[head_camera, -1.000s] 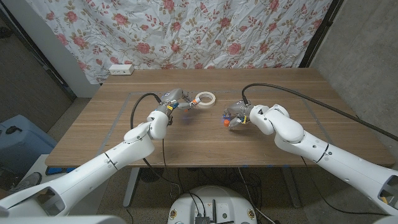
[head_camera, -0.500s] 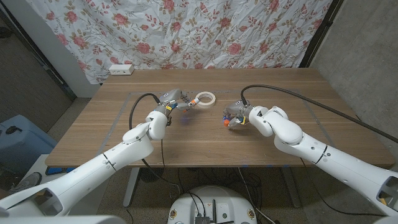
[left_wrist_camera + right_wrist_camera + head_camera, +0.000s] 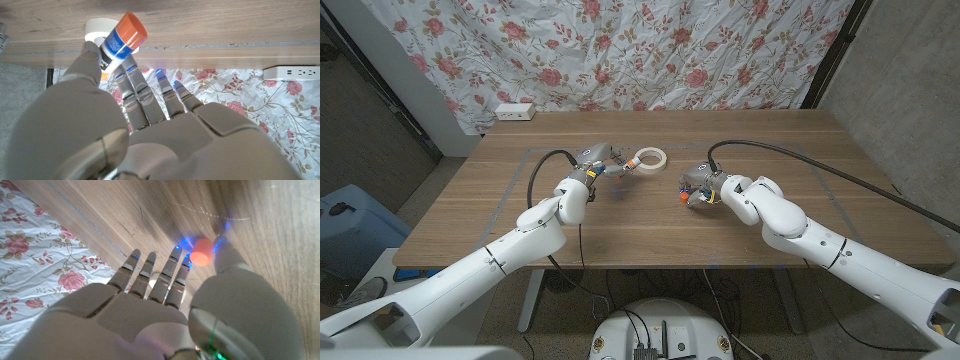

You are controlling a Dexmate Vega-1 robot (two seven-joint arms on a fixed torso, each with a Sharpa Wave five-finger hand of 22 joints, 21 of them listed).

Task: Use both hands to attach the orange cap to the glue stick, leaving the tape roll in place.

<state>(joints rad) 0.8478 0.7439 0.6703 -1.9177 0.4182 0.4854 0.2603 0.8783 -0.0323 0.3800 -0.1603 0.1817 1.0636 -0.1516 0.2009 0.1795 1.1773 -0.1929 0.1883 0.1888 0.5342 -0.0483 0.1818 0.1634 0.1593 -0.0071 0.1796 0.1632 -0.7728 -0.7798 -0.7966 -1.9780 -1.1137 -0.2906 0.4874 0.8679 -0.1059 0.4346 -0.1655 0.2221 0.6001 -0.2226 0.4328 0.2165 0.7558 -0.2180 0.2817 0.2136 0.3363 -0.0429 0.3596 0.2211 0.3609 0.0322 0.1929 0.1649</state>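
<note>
- Table [image 3: 650, 225]: both hands sit mid-table, well in from every edge. Bare wood runs from the fingers out to the near edge and to both side edges.
- Gap between the two hands is open wood, with only the tape roll lying in it.
- Left hand [image 3: 603, 161]: holds the glue stick [image 3: 119, 42], pinched between the thumb and the other fingers [image 3: 134, 92]. Left wrist view shows the stick's orange end pointing away from the palm, tilted; the rest of the fingers lie straight and close together.
- Tape roll [image 3: 650, 158]: flat on the table just beyond the left fingertips, toward the right hand. Contact with the fingers: cannot tell.
- Right hand [image 3: 701, 187]: orange cap [image 3: 202, 252] sits at the fingertips between thumb and nearest finger, not yet pinched. Other fingers [image 3: 144, 276] straight, slightly fanned, above the wood.
- Cap and glue stick are well apart, only the stick held, tape roll between them but nearer the left fingers.
- Power strip [image 3: 515, 112] at the far left edge of the table, well away from both hands.
</note>
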